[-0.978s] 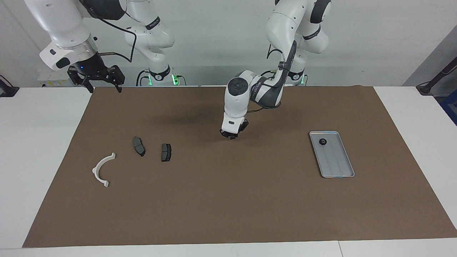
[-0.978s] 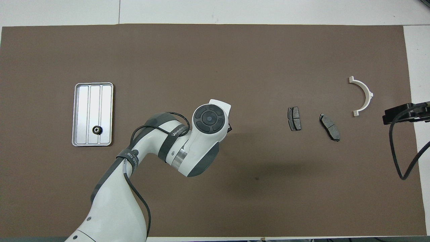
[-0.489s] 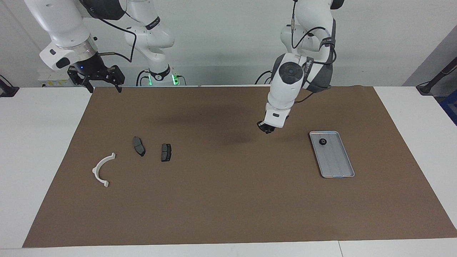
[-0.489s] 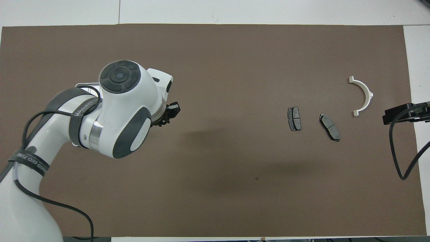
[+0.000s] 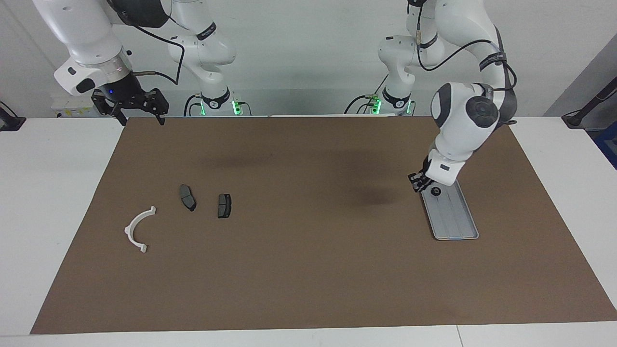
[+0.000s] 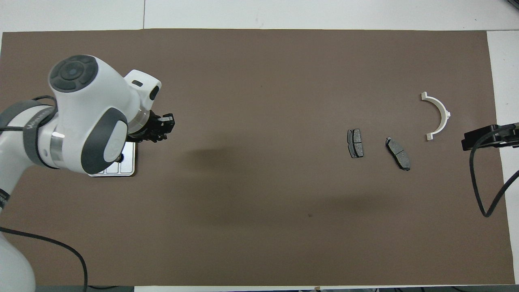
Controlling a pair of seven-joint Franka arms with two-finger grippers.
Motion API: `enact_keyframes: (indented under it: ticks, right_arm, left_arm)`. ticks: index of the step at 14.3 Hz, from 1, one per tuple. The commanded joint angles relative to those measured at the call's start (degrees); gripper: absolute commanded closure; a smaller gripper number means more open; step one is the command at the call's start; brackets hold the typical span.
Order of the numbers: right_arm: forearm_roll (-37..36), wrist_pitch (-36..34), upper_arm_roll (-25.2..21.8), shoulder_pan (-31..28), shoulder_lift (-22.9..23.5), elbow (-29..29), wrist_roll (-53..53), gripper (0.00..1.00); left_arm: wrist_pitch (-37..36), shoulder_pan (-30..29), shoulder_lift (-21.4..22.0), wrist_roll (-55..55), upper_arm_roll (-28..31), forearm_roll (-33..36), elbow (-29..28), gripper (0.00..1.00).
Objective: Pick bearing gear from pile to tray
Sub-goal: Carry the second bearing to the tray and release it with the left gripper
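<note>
Left hand (image 5: 418, 182): fingers closed, over the mat beside the tray; whether it holds a gear I cannot tell.
Bearing gear (image 5: 435, 191): in tray, just beside this hand.
Right hand (image 5: 137, 107): wide, waiting near pile (image 5: 185, 208).

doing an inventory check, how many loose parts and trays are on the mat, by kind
brake pads: 2
white curved arc: 1
small black round piece, in the tray: 1
tray: 1
total: 5
</note>
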State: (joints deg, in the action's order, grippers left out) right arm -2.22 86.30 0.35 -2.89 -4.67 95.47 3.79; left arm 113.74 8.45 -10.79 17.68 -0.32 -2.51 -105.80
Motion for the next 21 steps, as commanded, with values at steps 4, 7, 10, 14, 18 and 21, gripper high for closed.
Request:
enact_keyframes:
  ticks: [4,7,10,14,18,21]
  right_arm:
    - [-0.4,-0.3,0.7,-1.1,-1.3,1.4,0.3,0.00]
    - [-0.4,-0.3,0.7,-1.1,-1.6,1.5,0.3,0.00]
    - [-0.4,-0.3,0.7,-1.1,-1.6,1.5,0.3,0.00]
    - [-0.4,-0.4,0.7,-1.1,-1.7,1.6,0.4,0.00]
    - [-0.4,-0.3,0.7,-1.2,-1.7,1.6,0.5,0.00]
    - [-0.4,-0.3,0.7,-1.0,-1.6,1.5,0.4,0.00]
  left_arm:
    - [9.0,-9.6,-0.4,-14.8,-0.8,0.6,-4.6,0.97]
    - [10.9,-9.9,-1.8,-15.6,-0.7,0.6,-4.6,0.97]
    - [13.9,-11.4,-3.4,-16.4,-0.7,0.6,-5.4,0.97]
    - [15.8,-11.6,-5.8,-16.7,-0.6,0.6,-6.3,0.95]
    - [17.2,-11.5,-6.1,-17.2,-0.6,2.3,-6.7,0.94]
    - [19.1,-11.6,-7.3,-17.3,-0.7,3.7,-6.9,0.94]
